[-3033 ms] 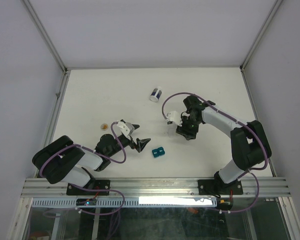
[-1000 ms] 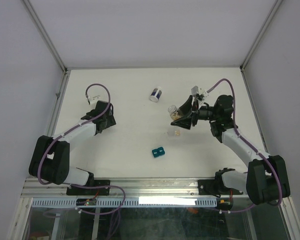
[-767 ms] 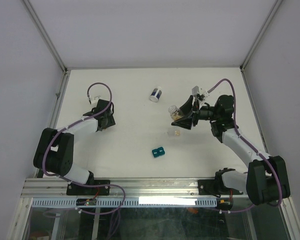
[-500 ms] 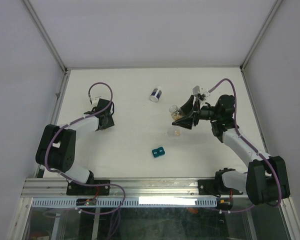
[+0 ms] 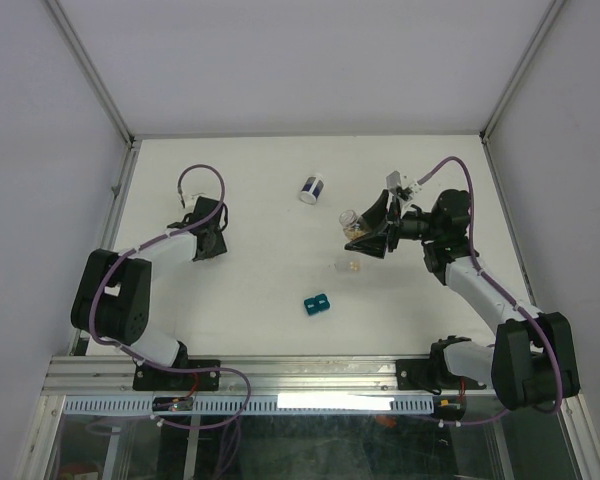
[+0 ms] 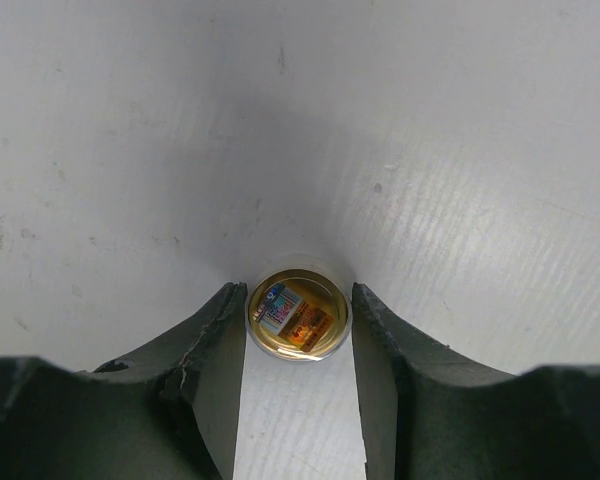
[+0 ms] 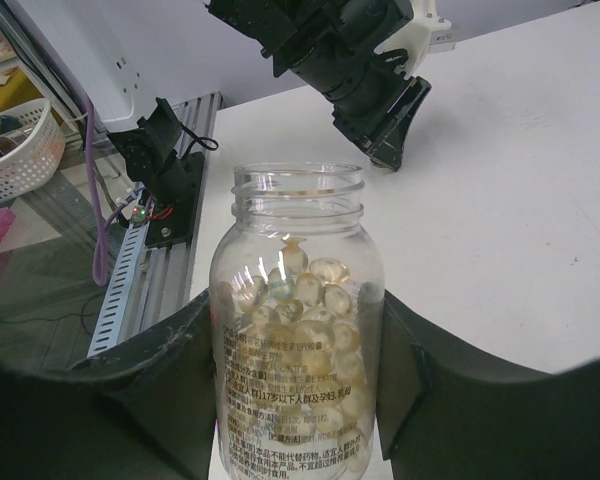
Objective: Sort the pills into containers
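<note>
The work happens inside a pale-walled enclosure (image 5: 280,60) with aluminium framing, on a smooth matte white table (image 5: 280,170) marked with faint scuffs. A metal rail (image 5: 310,372) runs along the table's near edge.

2 black-and-white arms reach out from that rail. The right arm (image 5: 480,285) bends toward the middle of the table. The right gripper (image 7: 298,320) is about half open and clamped on a pill bottle (image 7: 296,250), with 1 dark finger (image 7: 180,380) pressed to each side. The bottle is clear plastic with an uncapped threaded mouth and printed text low on its wall. It is partly filled with glossy, pale amber capsules (image 7: 310,290) and is held clear of the table.

The left arm (image 5: 150,255) stretches to the table's left side. The left gripper (image 6: 298,335) is narrowly open and pointed down at a slant, and its 2 black fingers (image 6: 215,345) rest against opposite sides of a tiny clear cup (image 6: 298,314) standing on the table. The cup is round, and its contents are orange-brown with a blue-and-white patch I cannot identify.

A white jar with a dark-blue band (image 5: 312,188) sits far from the rail, and a small teal block (image 5: 315,302) lies nearer to it. Between them, just beside the raised bottle, stands a second clear cup (image 5: 352,266) with pills (image 5: 354,267) showing as an orange blob inside.
</note>
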